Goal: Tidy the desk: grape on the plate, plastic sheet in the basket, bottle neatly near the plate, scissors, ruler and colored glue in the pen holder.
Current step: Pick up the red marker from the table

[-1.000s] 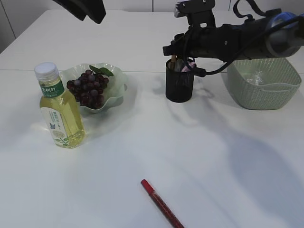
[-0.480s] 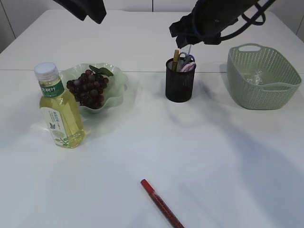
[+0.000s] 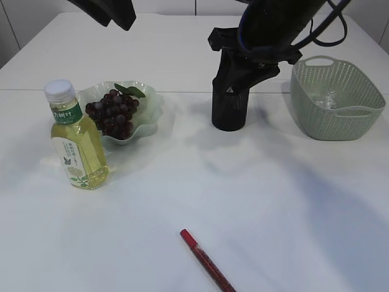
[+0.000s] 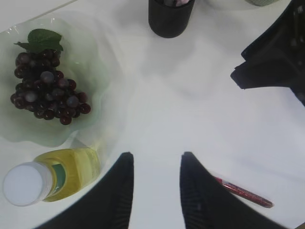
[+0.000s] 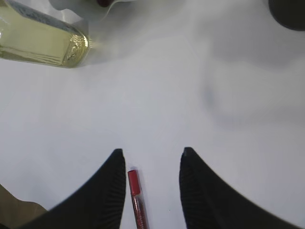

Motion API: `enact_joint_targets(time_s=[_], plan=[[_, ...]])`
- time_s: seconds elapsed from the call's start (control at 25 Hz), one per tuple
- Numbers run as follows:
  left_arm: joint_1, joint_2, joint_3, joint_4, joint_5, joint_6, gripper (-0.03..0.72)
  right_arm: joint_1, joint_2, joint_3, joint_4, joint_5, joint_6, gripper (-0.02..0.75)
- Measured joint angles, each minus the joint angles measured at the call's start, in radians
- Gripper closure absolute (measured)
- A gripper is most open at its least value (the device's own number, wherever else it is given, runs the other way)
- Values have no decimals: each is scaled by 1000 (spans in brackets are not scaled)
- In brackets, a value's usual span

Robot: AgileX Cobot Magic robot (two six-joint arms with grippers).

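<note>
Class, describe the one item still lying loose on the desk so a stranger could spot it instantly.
Start at the bottle beside the plate of grapes, then look toward the table's near edge. There lies the colored glue, alone, a slim red stick.

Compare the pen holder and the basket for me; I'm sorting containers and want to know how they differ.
The pen holder is black, narrow and cylindrical; the basket is pale green, wide and rounded. The pen holder's top is hidden behind the right arm in the exterior view, while the basket's open top and handle slot are visible. The pen holder stands mid-table, the basket at the right. Both stand upright on the white table.
</note>
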Motion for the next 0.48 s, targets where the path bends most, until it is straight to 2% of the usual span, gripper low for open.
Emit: enact_joint_targets(time_s=[0.08, 0.2, 0.32, 0.48], plan=[[0, 0, 0, 0, 0, 0, 447, 5, -1, 0, -2, 0, 47, 424], [0, 0, 0, 0, 0, 0, 447, 40, -27, 53, -88, 0, 96, 424], [0, 0, 0, 0, 0, 0, 447, 118, -83, 167, -196, 0, 146, 424], [0, 0, 0, 0, 0, 0, 447, 242, -135, 314, -214, 0, 160, 424]])
